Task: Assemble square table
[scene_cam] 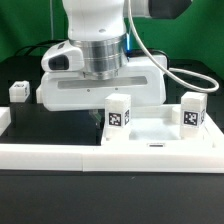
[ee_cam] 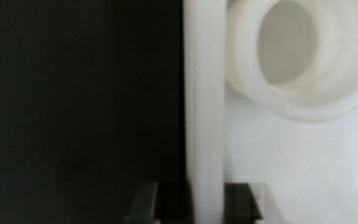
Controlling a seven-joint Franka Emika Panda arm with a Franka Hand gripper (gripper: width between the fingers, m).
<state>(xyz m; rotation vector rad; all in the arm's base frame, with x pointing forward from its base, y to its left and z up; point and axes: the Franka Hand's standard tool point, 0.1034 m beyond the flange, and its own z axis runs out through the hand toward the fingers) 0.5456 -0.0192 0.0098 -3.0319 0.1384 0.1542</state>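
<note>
long low white border wall (scene_cam: 50,153) across the front of a black table (scene_cam: 50,120), dark green backdrop (scene_cam: 20,25) behind

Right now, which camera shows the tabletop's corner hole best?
The wrist view: the corner hole sits large and close, its rim clear. The exterior view shows the tabletop only as a flat white patch; no hole can be made out there.

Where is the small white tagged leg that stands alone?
The small white tagged leg stands at the exterior view's far left, well to the left of the white plastic square tabletop.
</note>
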